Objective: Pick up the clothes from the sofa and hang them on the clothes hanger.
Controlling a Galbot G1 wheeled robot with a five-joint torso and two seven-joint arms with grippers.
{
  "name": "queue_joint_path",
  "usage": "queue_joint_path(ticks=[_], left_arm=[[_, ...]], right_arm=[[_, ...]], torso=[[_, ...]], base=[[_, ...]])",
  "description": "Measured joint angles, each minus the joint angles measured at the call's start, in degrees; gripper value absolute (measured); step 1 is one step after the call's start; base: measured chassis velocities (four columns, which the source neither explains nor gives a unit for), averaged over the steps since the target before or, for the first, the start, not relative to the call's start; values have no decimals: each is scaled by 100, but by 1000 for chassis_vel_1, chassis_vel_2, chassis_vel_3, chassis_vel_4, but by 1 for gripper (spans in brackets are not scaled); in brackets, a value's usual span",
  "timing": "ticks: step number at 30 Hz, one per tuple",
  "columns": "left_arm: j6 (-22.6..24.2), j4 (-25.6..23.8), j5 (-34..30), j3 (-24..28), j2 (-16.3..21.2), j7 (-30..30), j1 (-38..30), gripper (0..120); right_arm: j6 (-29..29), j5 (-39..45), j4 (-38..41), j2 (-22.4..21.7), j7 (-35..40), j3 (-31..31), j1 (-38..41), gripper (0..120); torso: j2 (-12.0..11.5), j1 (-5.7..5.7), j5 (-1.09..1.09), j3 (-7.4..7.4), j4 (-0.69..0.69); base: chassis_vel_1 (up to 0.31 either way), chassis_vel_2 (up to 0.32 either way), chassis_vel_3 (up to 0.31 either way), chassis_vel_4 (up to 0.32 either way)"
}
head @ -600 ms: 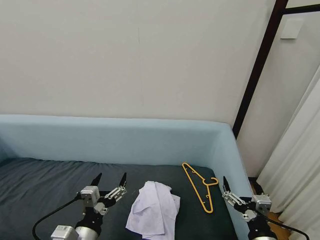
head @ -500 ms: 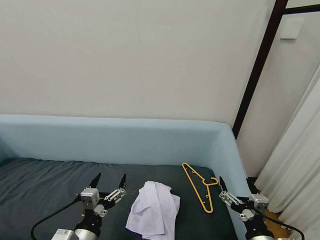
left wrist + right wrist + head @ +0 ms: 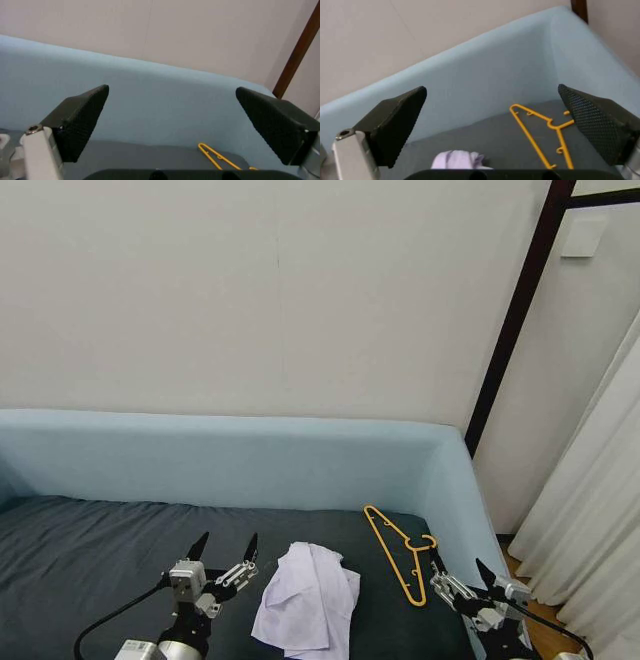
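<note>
Relative to the earlier head views, the right tool [image 3: 457, 561] has dropped lower and shifted left toward the hanger's hook, and both of its fingers now show spread apart. The left tool [image 3: 227, 542] has sunk slightly and edged right. Garment and hanger lie where they were.

1. Wall [image 3: 250, 300]: plain and pale, behind the sofa. A dark door frame [image 3: 510, 330] runs up at the right.
2. Sofa [image 3: 250, 460]: light blue backrest across the far side, with a light blue arm at the right. Its dark grey seat cushion [image 3: 80, 540] carries both task items.
3. Garment [image 3: 305, 595]: white, crumpled in a heap on the seat cushion, toward the near edge. It lies between the two tools and touches neither.
4. Hanger [image 3: 400, 555]: yellow, flat on the seat cushion, just right of the garment and apart from it, alongside the sofa arm. Its hook points right.
5. Left tool: released, fingers wide apart, empty. It is over the seat cushion just left of the garment. In the left wrist view its fingers [image 3: 80, 120] frame the backrest.
6. Right tool: released, fingers wide apart, empty. It is at the near right corner of the seat, near the hanger's hook. In the right wrist view the hanger and the top of the garment lie farther off, between its fingers [image 3: 395, 120].
</note>
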Motion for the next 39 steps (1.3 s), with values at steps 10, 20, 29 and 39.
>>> queue_joint_path(ticks=[10, 20, 29, 39], left_arm=[[-268, 198, -354, -149, -143, 5, 215, 100], [-657, 793, 202, -645, -177, -47, 413, 100], [-943, 1166, 555, -1188, -268, -67, 578, 100], [-1337, 1352, 1062, -1480, -371, -78, 705, 100]], right_arm=[[-255, 1580, -787, -143, 443, -538, 1176, 100], [-1063, 2677, -2547, -143, 705, -1378, 2900, 100], [-1784, 2654, -4520, 479, 886, -1864, 4082, 100], [-1279, 1633, -6242, 1482, 31, -2012, 4722, 100]], torso=[[0, 0, 2, 0, 2], [0, 1, -2, 1, 2], [-2, 0, -2, 1, 0], [-1, 0, -1, 0, 0]], base=[[0, 0, 0, 0], [0, 0, 0, 0], [0, 0, 0, 0], [0, 0, 0, 0]])
